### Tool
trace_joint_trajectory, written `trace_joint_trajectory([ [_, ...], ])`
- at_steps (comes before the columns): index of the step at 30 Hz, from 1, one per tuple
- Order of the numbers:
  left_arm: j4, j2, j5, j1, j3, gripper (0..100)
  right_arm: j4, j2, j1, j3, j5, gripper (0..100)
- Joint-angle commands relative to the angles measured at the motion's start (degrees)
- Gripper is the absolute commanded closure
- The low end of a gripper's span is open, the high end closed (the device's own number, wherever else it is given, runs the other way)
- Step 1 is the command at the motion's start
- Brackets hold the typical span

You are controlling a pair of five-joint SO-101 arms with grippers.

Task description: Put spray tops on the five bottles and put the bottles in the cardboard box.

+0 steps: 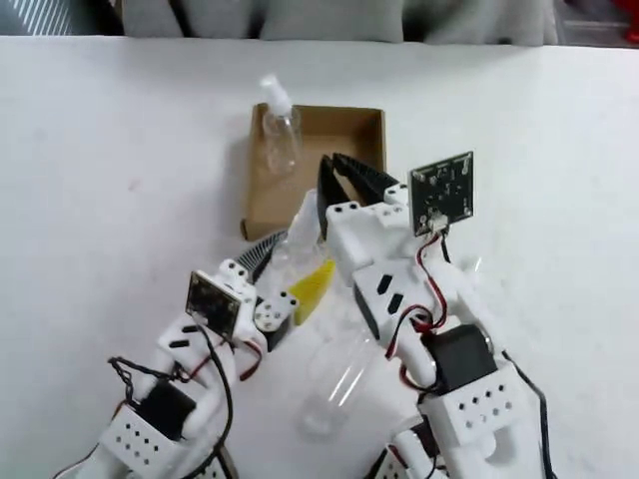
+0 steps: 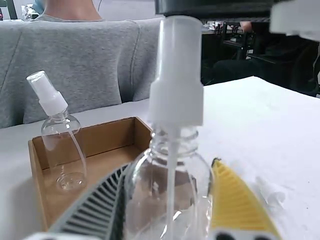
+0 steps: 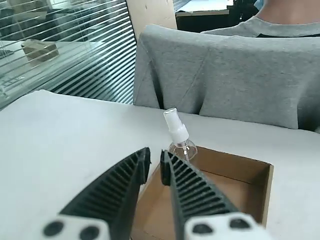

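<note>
Grips the bottle (image 2: 170, 185) in the left hand (image 1: 290, 267), with the spray top (image 2: 176, 75) seemingly loose on its neck. Holds the right hand (image 3: 154, 162) all but closed, empty. Risks knocking the top off through an off-centre twist.

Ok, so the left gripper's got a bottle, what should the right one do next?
Probably open the right gripper and lower it onto the spray top to twist it down. The left gripper holds the bottle, the top sits on its neck with thread showing beneath, and the right gripper hangs just above, shut and holding nothing.
</note>
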Motion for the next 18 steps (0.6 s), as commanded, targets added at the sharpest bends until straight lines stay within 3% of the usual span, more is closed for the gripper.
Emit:
trace_joint_trajectory([
  [1,-1.05,-0.84,0.18,0.22,-0.26,98,4.44,-1.36,-3.91,-3.43,0.18,98.3],
  [5,-1.05,-0.84,0.18,0.22,-0.26,98,8.75,-4.62,-8.22,-3.43,0.18,98.3],
  [10,-1.05,-0.84,0.18,0.22,-0.26,98,8.75,-7.87,-7.87,-3.43,0.18,98.3],
  [18,-1.05,-0.84,0.18,0.22,-0.26,98,5.05,-8.75,5.58,-3.43,-0.18,98.2],
])
